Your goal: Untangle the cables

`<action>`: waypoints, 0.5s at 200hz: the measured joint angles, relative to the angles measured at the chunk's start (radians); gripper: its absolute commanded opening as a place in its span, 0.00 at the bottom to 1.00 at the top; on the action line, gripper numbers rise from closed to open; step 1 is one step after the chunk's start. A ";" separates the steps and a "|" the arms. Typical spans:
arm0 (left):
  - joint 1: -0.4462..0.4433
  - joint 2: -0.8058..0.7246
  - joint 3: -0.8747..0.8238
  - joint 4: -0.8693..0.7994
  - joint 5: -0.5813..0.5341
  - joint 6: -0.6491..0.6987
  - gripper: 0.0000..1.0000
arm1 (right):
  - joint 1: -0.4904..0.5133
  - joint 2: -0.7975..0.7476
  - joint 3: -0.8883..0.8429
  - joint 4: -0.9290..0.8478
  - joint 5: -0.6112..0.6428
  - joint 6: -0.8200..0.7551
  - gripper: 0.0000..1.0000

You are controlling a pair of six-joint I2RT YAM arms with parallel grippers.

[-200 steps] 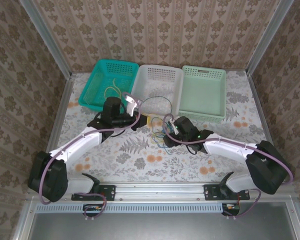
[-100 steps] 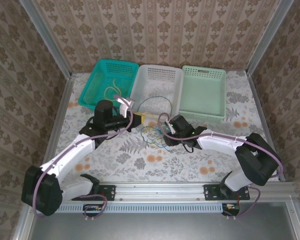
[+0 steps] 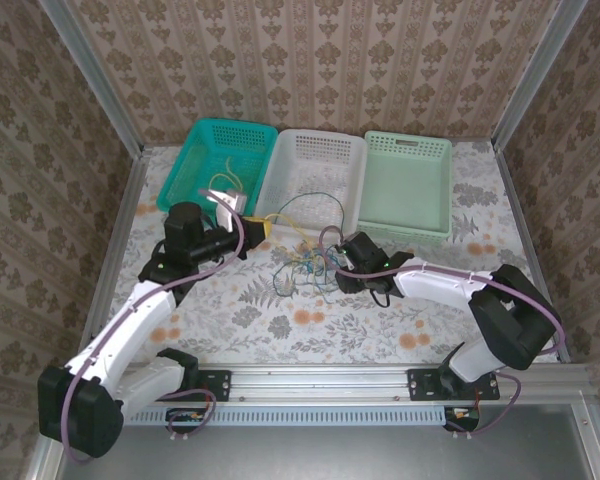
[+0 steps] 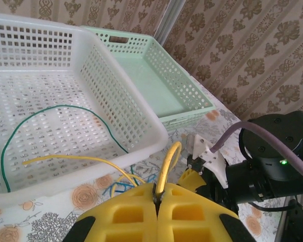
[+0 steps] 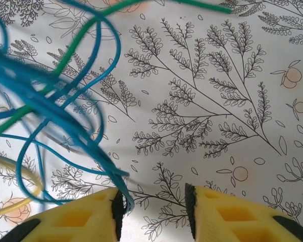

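So far little is looking sorted: the cables point(image 3: 302, 268) are lying knotted on the table point(image 3: 380, 320) just in front of the white basket point(image 3: 315, 145). I am holding the left gripper point(image 4: 157, 194) clamped on a yellow cable point(image 4: 166, 164) at that basket's near rim. The right gripper point(image 5: 154, 206) is standing with jaws apart, a blue cable point(image 5: 50, 103) brushing one finger, ungripped. A green cable point(image 4: 60, 106) is trailing into the basket; most separating, I judge, is remaining.

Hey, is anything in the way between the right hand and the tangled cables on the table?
Nothing visible is. The right hand sits at the cables, jaws apart, the blue ones running down against one finger. Between the jaws lies bare printed tablecloth.
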 measured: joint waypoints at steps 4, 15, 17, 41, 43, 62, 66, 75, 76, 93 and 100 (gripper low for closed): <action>0.000 0.000 -0.005 0.002 0.000 -0.003 0.00 | 0.000 -0.005 -0.001 0.002 -0.003 0.010 0.57; 0.000 0.000 -0.018 0.009 0.000 -0.013 0.00 | 0.000 -0.023 -0.008 0.010 -0.009 0.014 0.66; 0.000 0.000 -0.020 0.009 0.000 -0.016 0.00 | 0.000 -0.029 -0.010 0.013 -0.009 0.023 0.67; 0.000 0.000 -0.035 0.017 -0.001 -0.030 0.00 | 0.000 -0.100 -0.036 0.032 -0.024 0.031 0.72; 0.000 0.000 -0.035 0.017 -0.001 -0.030 0.00 | 0.000 -0.108 -0.038 0.033 -0.025 0.032 0.73; 0.000 0.000 -0.036 0.023 0.000 -0.042 0.00 | 0.000 -0.162 -0.053 0.047 -0.040 0.030 0.75; 0.000 0.000 -0.036 0.027 0.000 -0.045 0.00 | 0.001 -0.172 -0.056 0.051 -0.041 0.029 0.75; 0.000 0.003 -0.036 0.037 0.007 -0.050 0.00 | 0.003 -0.188 -0.058 0.055 -0.047 0.024 0.76; 0.000 0.004 -0.036 0.039 0.009 -0.051 0.00 | 0.004 -0.189 -0.058 0.055 -0.048 0.023 0.76; 0.000 0.017 -0.036 0.063 0.027 -0.068 0.00 | 0.009 -0.193 -0.057 0.074 -0.062 0.002 0.76; 0.000 0.023 -0.036 0.072 0.034 -0.073 0.00 | 0.010 -0.188 -0.057 0.077 -0.066 -0.006 0.76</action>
